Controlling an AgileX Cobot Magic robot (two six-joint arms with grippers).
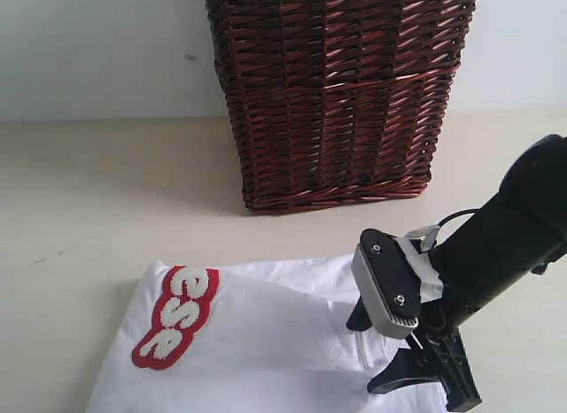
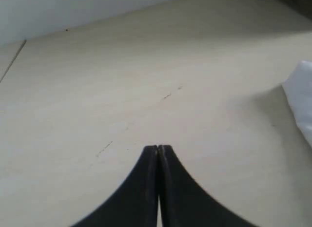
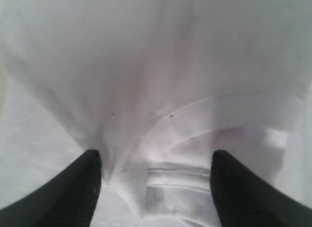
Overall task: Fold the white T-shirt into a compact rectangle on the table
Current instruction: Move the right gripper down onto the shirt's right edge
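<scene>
The white T-shirt (image 1: 257,342) lies partly folded on the table (image 1: 89,191) at the near edge of the exterior view, its red-outlined letters (image 1: 177,315) facing up on the left part. My right gripper (image 1: 376,351) stands open just above the shirt's right part. In the right wrist view the gripper (image 3: 156,161) has its fingers spread wide over rumpled white cloth (image 3: 161,90) and a stitched hem (image 3: 178,176), gripping nothing. My left gripper (image 2: 158,148) is shut and empty over bare table (image 2: 122,81), with an edge of the shirt (image 2: 300,98) off to one side. It is outside the exterior view.
A tall dark brown wicker basket (image 1: 337,94) stands on the table behind the shirt, near the pale wall (image 1: 97,50). Bare table surface stretches to the left of the basket and between it and the shirt.
</scene>
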